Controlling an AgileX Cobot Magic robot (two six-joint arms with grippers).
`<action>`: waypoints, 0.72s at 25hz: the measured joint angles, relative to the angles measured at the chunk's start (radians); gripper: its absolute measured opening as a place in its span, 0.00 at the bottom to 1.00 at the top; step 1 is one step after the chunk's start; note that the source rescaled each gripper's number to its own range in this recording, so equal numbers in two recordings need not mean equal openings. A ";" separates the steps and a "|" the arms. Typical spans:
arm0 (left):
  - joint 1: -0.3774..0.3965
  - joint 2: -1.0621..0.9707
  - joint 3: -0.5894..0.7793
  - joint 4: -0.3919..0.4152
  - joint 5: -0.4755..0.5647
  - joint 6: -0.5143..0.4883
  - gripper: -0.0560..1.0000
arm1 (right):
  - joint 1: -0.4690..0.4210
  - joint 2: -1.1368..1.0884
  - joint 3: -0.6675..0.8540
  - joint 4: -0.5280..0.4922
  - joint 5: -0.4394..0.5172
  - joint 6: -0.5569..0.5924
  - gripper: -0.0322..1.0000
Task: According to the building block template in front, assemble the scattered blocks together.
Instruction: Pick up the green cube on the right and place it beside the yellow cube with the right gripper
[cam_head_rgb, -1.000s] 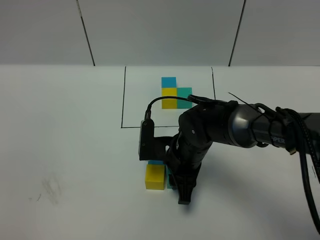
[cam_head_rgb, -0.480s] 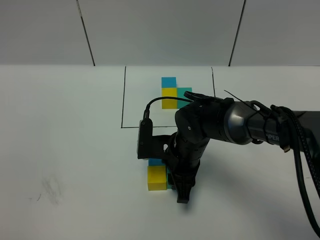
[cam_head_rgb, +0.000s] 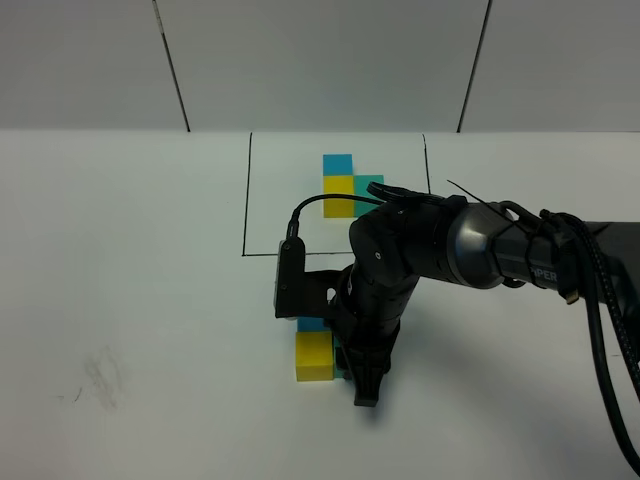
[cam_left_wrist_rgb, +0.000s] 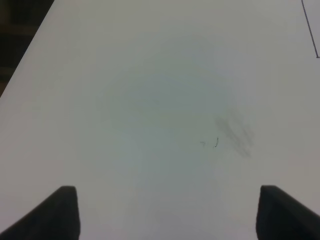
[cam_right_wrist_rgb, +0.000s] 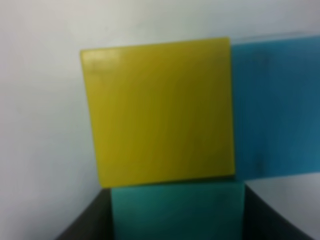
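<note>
The template (cam_head_rgb: 347, 186) is a blue, yellow and teal L inside a thin black drawn rectangle (cam_head_rgb: 246, 205) at the back centre. The scattered blocks sit together in front of it: the yellow block (cam_head_rgb: 313, 356), the blue block (cam_head_rgb: 312, 324) behind it, and the teal block (cam_head_rgb: 341, 362) on its right, mostly hidden by the arm. In the right wrist view the yellow block (cam_right_wrist_rgb: 160, 110) touches the blue block (cam_right_wrist_rgb: 275, 105) and the teal block (cam_right_wrist_rgb: 177, 210). My right gripper (cam_right_wrist_rgb: 177, 217) is shut on the teal block, one finger on each side. My left gripper (cam_left_wrist_rgb: 168, 205) is open over bare table.
The right arm (cam_head_rgb: 450, 250) reaches in from the right and covers the table in front of the rectangle. A black camera box (cam_head_rgb: 290, 280) on its wrist hangs over the blue block. A faint grey smudge (cam_head_rgb: 100, 378) marks the table at front left.
The right gripper has shifted slightly left with the teal block, nudging the yellow block a little. Nothing has moved in the last half second.
</note>
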 joint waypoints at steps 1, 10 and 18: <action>0.000 0.000 0.000 0.000 0.000 0.000 0.60 | 0.000 0.000 -0.001 0.000 0.002 0.000 0.24; 0.000 0.000 0.000 0.000 0.000 0.000 0.60 | 0.000 0.001 -0.003 0.000 0.011 0.000 0.25; 0.000 0.000 0.000 0.000 0.000 0.000 0.60 | 0.000 0.004 -0.003 -0.027 0.025 0.039 0.57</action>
